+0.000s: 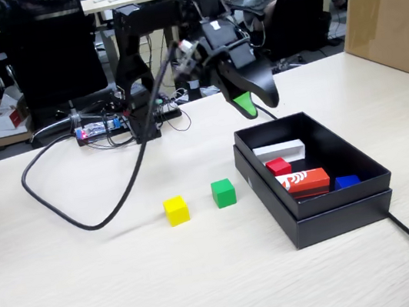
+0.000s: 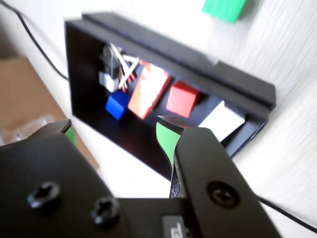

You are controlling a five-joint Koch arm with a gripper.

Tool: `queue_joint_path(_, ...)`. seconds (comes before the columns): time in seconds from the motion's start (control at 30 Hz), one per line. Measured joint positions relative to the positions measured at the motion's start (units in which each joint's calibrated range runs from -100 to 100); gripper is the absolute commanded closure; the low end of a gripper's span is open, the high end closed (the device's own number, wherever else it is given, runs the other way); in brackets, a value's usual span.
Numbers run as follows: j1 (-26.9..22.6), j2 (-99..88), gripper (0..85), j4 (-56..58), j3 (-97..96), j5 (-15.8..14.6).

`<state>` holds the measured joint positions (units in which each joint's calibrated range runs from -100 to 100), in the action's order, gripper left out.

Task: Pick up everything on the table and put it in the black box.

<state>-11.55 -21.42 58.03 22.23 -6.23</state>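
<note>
- Cubes sit in two places: a red cube (image 1: 277, 165) lies inside the black box (image 1: 320, 221), while a yellow cube (image 1: 176, 210) and a green cube (image 1: 223, 192) rest side by side, slightly apart, on the light wood-grain table (image 1: 95, 295) just left of the box in the fixed view.
- All three are small, plain and matte, with sharp edges and equal size.
- Beside the red cube in the box lie a long red-orange block (image 1: 303, 181) with a white mark, a small blue block (image 1: 346, 182) and a white block (image 1: 280, 151).
- The end effector (image 1: 255, 102) hangs in the air above the box's far rim, touching nothing; the wrist view shows its green-padded jaws spread apart and empty.
- A black cable (image 1: 89, 211) loops across the table to the arm's base; a brown cardboard carton (image 1: 391, 7) stands at the right edge.
</note>
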Motion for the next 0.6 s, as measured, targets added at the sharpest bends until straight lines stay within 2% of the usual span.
queue_joint_path(0.07, 1.6, -1.0, 46.0, 0.2, -2.4, 0.0)
queue_joint_path(0.2, 4.5, -1.2, 39.4, 0.3, -8.6, 1.4)
queue_joint_path(0.37, 7.2, -1.0, 37.8, 0.3, -15.2, 4.7)
queue_joint_path(0.6, 9.1, -1.0, 36.0, 0.2, -19.4, 7.0)
